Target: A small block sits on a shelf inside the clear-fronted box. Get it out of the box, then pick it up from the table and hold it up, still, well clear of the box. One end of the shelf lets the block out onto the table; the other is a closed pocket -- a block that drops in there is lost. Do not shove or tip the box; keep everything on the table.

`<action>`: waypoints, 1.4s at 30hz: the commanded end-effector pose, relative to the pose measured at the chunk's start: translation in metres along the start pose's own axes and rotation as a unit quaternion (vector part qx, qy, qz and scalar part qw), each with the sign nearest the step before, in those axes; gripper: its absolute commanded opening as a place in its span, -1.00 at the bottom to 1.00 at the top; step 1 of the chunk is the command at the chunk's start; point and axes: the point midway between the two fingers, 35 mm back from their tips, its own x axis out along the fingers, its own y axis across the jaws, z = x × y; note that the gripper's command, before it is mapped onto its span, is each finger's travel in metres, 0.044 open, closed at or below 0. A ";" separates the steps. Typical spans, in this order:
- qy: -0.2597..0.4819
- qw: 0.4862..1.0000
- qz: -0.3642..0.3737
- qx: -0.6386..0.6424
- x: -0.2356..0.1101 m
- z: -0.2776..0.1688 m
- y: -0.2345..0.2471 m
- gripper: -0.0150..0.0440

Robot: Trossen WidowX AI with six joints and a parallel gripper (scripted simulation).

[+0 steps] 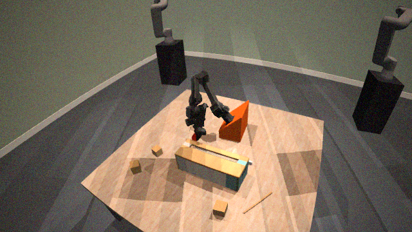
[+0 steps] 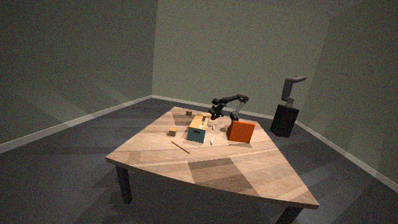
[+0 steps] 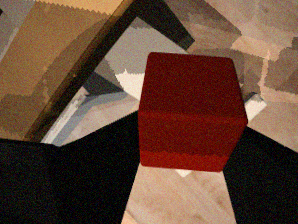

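The tool (image 1: 197, 135) is clamped on the red block (image 3: 192, 111), aloft just beside the box (image 1: 212, 162) end, so the smart play looks like rising straight, drifting away from it, then holding steady.

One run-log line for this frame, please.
gripper: shut on red block | block: off table, raised beside box end | box: upright on table
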 end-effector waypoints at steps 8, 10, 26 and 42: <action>-0.004 0.976 -0.010 -0.218 -0.007 0.002 0.002 -0.49; -0.005 0.966 -0.012 -0.258 -0.008 0.002 0.002 -0.49; -0.007 0.832 -0.027 -0.553 -0.019 0.005 0.004 -0.49; -0.004 0.611 -0.046 -0.791 -0.030 0.009 0.006 -0.49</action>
